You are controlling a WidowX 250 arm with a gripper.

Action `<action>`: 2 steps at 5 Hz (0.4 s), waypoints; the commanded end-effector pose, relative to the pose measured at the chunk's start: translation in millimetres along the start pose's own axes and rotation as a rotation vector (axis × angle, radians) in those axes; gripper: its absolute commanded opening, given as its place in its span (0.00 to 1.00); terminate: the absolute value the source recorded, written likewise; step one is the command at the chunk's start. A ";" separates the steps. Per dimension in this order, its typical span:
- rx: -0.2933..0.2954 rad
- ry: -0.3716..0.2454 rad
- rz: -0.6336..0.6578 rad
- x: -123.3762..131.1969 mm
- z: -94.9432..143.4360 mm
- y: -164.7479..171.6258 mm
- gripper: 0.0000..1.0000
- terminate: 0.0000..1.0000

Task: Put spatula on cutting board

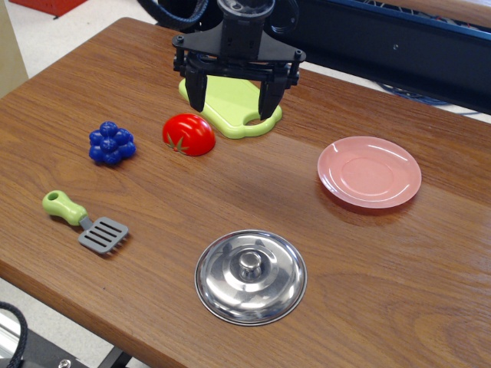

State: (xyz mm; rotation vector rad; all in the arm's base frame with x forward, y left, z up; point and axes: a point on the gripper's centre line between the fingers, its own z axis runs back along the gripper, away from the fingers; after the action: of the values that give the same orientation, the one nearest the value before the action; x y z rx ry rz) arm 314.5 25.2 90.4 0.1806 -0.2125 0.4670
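End effector [232, 96] wide open, empty, above cutting board [232, 106].

One spatula [84, 223] lies on the table [307, 222]. There is one cutting board [234, 106], one tomato [189, 134], and one cluster of blue grapes [112, 143]. There is one pink plate [369, 172] and one metal lid [251, 276], which carries a single knob [249, 264] at its centre. One gripper [233, 100] is in view, with two fingers [196, 90]. The spatula blade has four slots. That makes six loose things on one table: two green, one red, one blue, one pink, one silver.
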 end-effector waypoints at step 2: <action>0.055 0.048 0.171 3.4 5.9 20.2 1.00 0.00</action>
State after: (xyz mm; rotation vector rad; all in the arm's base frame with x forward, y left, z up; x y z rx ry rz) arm 300.6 41.2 85.3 0.2134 -0.1202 0.6534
